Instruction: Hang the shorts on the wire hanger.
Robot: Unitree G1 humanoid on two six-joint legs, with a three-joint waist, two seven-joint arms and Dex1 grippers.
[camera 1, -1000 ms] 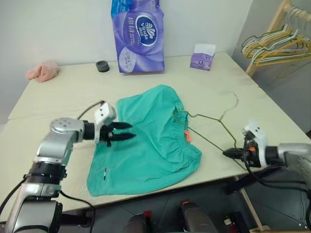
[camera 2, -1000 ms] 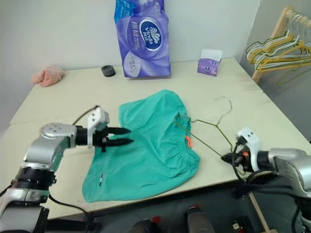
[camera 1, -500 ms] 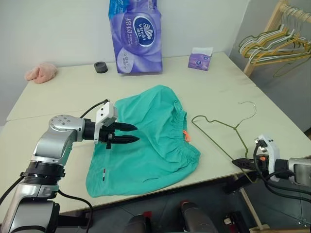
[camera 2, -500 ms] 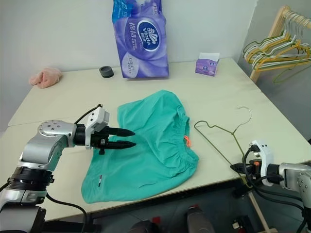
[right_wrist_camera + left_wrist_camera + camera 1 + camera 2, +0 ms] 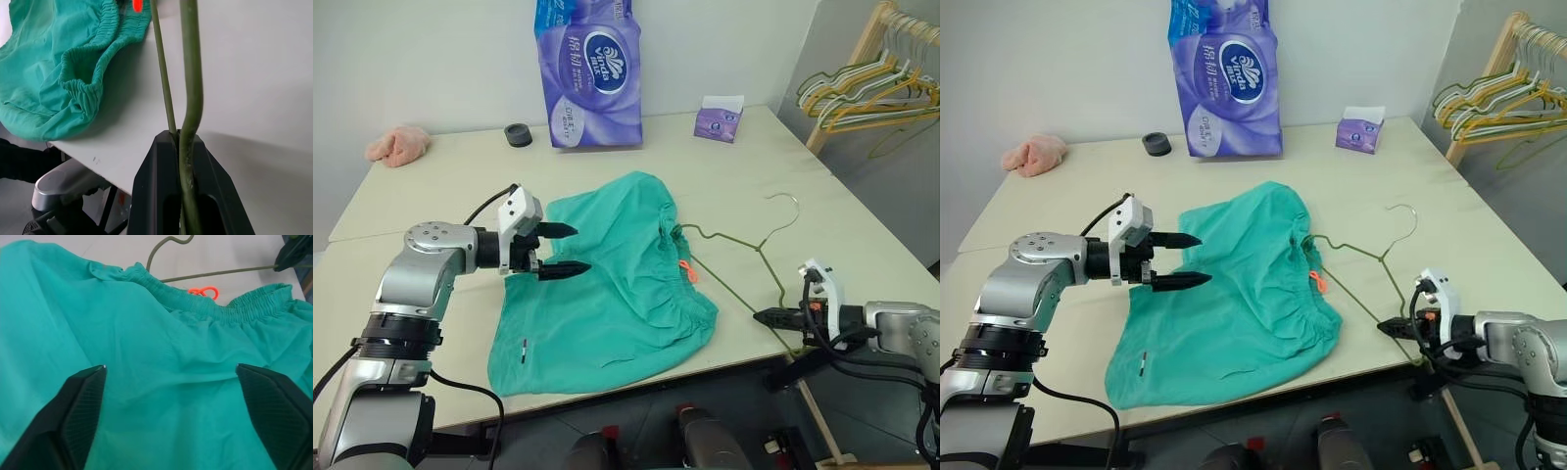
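Here the shorts (image 5: 612,284) lie spread flat near the front middle of the worktop (image 5: 431,196), waistband toward three o'clock, the orange drawstring tip (image 5: 687,271) at that edge. The left hand (image 5: 558,251) hovers over the shorts' nine o'clock side with its two black fingers spread wide apart and nothing between them; in the left wrist view the cloth fills the gap below them. The wire hanger (image 5: 744,240) lies at three o'clock of the shorts, one end touching or just under the waistband, its hook (image 5: 786,204) pointing toward one o'clock. The right hand (image 5: 766,316) is clamped shut on the hanger's lower corner at the worktop's front edge, the wire running between its fingers in the right wrist view. At the back of the worktop stand a purple tissue pack (image 5: 588,69), a small purple box (image 5: 719,118), a black ring (image 5: 518,134) and a pink cloth (image 5: 398,144).
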